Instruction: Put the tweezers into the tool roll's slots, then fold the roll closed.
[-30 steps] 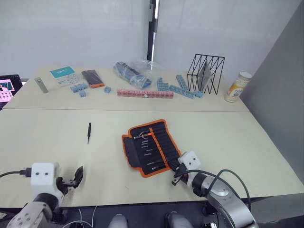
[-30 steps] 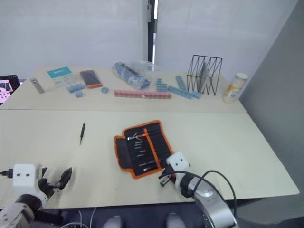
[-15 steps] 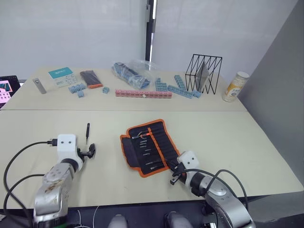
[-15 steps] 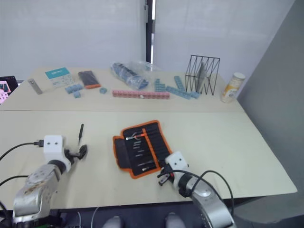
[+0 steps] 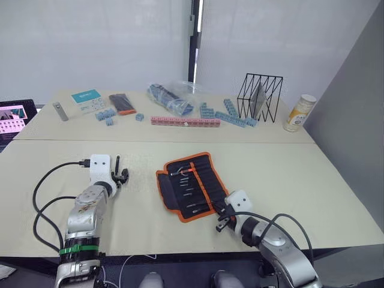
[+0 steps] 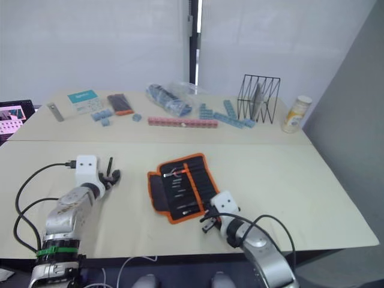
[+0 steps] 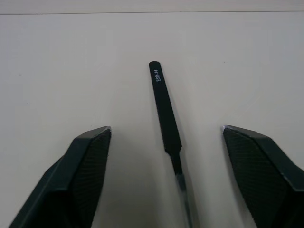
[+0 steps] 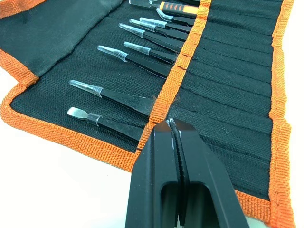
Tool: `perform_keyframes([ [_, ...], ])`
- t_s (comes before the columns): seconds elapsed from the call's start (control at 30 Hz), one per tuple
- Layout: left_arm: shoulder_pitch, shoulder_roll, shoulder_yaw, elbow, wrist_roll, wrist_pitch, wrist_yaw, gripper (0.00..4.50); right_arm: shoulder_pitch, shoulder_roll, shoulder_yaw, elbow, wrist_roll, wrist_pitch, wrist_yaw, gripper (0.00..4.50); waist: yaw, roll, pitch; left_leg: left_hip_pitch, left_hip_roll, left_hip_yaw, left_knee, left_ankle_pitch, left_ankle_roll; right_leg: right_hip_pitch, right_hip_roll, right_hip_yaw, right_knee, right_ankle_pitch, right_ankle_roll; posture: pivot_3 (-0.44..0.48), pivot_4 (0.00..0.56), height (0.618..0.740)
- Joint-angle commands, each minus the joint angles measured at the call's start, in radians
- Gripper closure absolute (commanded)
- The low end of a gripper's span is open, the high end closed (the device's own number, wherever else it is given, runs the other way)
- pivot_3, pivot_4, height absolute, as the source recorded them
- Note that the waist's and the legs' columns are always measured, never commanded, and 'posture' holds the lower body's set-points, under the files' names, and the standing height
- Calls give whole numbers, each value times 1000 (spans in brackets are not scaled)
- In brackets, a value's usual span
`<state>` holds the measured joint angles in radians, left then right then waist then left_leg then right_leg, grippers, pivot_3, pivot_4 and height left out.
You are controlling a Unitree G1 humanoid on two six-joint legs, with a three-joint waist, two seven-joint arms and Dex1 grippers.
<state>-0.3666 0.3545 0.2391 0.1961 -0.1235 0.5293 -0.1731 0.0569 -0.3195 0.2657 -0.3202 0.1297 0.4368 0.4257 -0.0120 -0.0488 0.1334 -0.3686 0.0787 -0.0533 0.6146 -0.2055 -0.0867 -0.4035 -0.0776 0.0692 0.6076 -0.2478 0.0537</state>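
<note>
The left gripper point(image 7: 166, 142) is gaping wide and holding nothing — a loose black tweezer point(image 7: 165, 111) is lying on the table point(image 5: 288, 174) between its fingers, at the frame's centre left. The right gripper point(image 8: 172, 124), fingers pressed together and empty, is sitting at the near edge of the open tool roll point(image 5: 191, 185), mid-frame — more tweezers are sitting in its slots point(image 8: 228, 102).

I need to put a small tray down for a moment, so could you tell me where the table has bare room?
Free: the near table between the tool roll and its right edge, and the strip between the roll and the loose tweezers that the left gripper straddles. The far table is crowded with blue blocks and a wire rack.
</note>
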Motion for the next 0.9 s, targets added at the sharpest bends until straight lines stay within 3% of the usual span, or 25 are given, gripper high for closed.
perform_keyframes([
  [0.03, -30, -15, -34, 92, 11, -21, -8, 2233, 44, -12, 55, 111, -28, 92, 10, 4500, -1, 2, -1, 0, 0, -1, 0, 0, 0, 0, 0, 0, 0, 0, 0, 0, 150, 717],
  [0.27, -15, 4, -14, 68, 9, -22, 2, 4487, 51, -11, 50, 106, -31, 92, 6, 4500, -5, 3, -2, 1, -1, -1, -2, 0, 0, 0, 0, 0, 1, 0, 0, 0, 150, 717],
  [0.37, -8, 39, -8, 21, 5, -41, -23, 4487, 56, -13, 50, 103, -31, 92, 6, 4500, -5, 3, -2, 1, -1, -1, -2, 0, 0, 0, 0, 0, 1, 0, 0, 0, 150, 717],
  [0.53, 4, 154, -31, -133, -44, -106, -222, 4487, 53, -14, 50, 106, -31, 91, 8, 4500, -10, -6, 3, -1, 0, -1, -5, 0, 0, -4, 0, 0, 1, 0, 0, 0, 150, 717],
  [0.6, 8, 200, -29, -209, -117, -91, -345, 4487, 50, -16, 50, 108, -32, 91, 12, 4500, -12, -8, 4, -1, 0, -1, -6, 0, 0, -4, 0, 0, 1, 0, 0, 0, 150, 717],
  [0.73, 15, 314, -65, -362, -308, 100, -597, 4487, 42, -22, 50, 112, -34, 91, 23, 4500, -18, -7, 4, -2, 0, 0, -7, -1, -1, -5, 0, 0, 0, 0, 0, 0, 150, 717],
  [0.9, 15, 480, -187, -478, -406, 257, -815, 4487, 32, -29, 47, 115, -35, 94, 32, 4500, -31, -8, 6, -5, 0, 0, -7, -1, -2, -9, 0, 0, -1, 0, -1, 0, 150, 717],
])
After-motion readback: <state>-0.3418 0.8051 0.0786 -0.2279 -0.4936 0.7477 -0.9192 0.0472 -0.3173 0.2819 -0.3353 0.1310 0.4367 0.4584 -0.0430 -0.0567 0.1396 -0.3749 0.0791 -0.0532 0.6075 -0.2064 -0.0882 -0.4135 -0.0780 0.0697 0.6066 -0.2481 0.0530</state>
